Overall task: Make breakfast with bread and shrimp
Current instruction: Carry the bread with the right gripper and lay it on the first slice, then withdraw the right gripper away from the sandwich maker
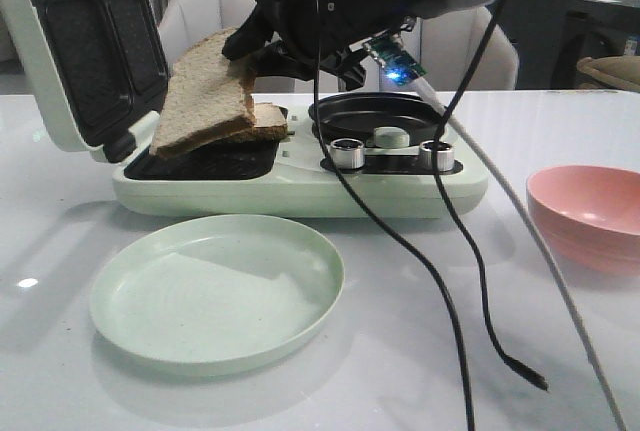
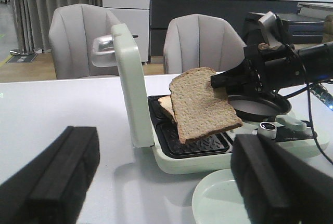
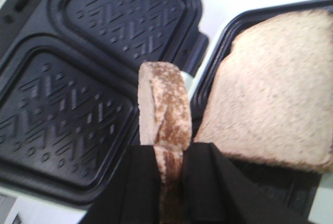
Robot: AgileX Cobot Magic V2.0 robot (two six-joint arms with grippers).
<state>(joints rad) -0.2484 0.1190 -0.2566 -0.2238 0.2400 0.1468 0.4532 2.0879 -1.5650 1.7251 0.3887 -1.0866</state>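
One bread slice (image 1: 205, 91) hangs tilted over the lower grill plate of the open sandwich maker (image 1: 300, 196). My right gripper (image 1: 245, 49) is shut on that slice's top edge. In the right wrist view the held slice (image 3: 161, 104) shows edge-on between the fingers, at the right gripper (image 3: 170, 154). A second bread slice (image 1: 268, 121) lies flat on the grill plate beneath it. The left gripper (image 2: 166, 193) is open over the table in front of the sandwich maker, with nothing between its fingers. The shrimp is out of view.
The sandwich maker's lid (image 1: 60, 51) stands open at the left, and a round dark pan (image 1: 375, 111) sits on its right half. A pale green plate (image 1: 215, 291) lies in front. A pink bowl (image 1: 590, 211) stands at the right. Black cables (image 1: 450, 281) hang over the table.
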